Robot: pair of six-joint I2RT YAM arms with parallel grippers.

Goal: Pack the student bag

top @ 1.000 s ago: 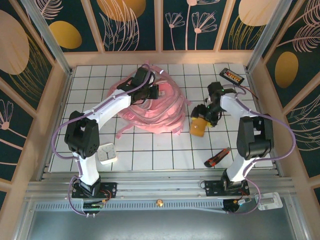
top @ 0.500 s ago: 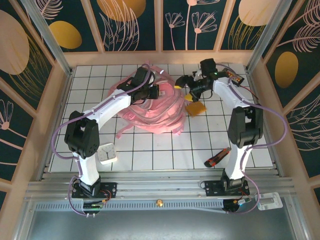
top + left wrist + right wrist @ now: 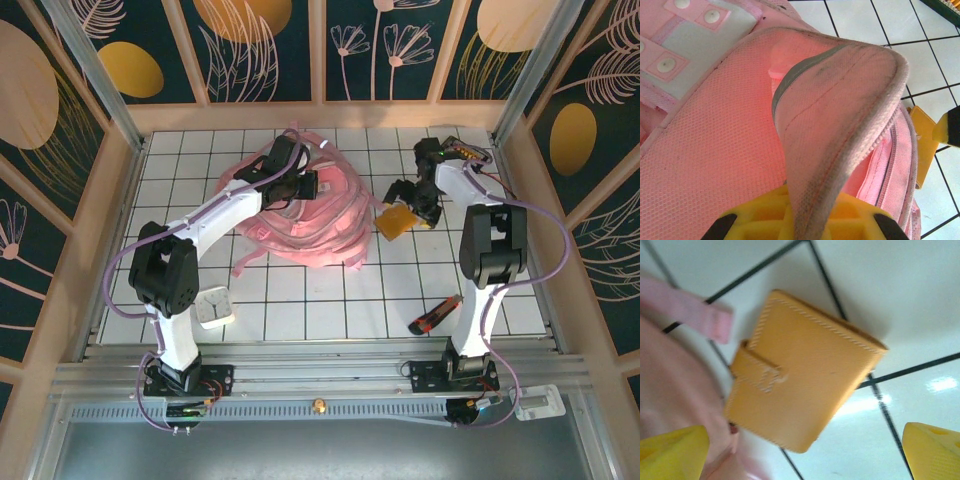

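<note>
The student bag (image 3: 300, 215) is a big pink backpack lying mid-table. My left gripper (image 3: 300, 185) is shut on its grey-trimmed pink flap (image 3: 840, 115), pinched between the yellow fingers (image 3: 765, 220) and lifted. A yellow wallet (image 3: 395, 224) lies flat on the tiles just right of the bag. My right gripper (image 3: 412, 200) hovers over it, wide open. In the right wrist view the wallet (image 3: 800, 370) sits between and beyond the spread fingertips (image 3: 675, 447), touching neither, with the bag's pink fabric (image 3: 670, 385) at the left. The left wrist view catches the wallet's edge (image 3: 922, 145).
A white square clock (image 3: 215, 307) sits near the left arm's base. A red and black cutter (image 3: 435, 315) lies front right. A black and orange pack (image 3: 465, 152) rests at the back right. Wooden walls (image 3: 320, 115) close in the tiled table.
My right gripper swung from mid-right toward the bag and back a little, its jaws widening. The wallet moved with it and now lies beside the bag. The left gripper kept still.
</note>
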